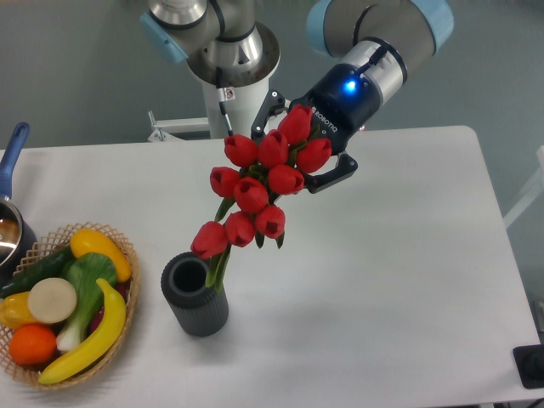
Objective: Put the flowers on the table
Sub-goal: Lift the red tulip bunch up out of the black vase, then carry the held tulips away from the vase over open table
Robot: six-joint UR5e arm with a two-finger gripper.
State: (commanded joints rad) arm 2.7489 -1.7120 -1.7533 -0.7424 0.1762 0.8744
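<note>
Bunch of red tulips (pixel 259 189) held above the white table (pixel 391 255).
The black two-finger gripper (pixel 304 140) clasped the buds; stems hung beside the grey ribbed vase (pixel 195 296).

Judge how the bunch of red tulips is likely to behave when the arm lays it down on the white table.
The flowers hang slanted from the gripper without drooping, so the bunch is probably fairly stiff. Its buds cluster near the grip, so it may be top-heavy. The stem ends sit by the vase rim; a snag could tip the vase onto the table.
</note>
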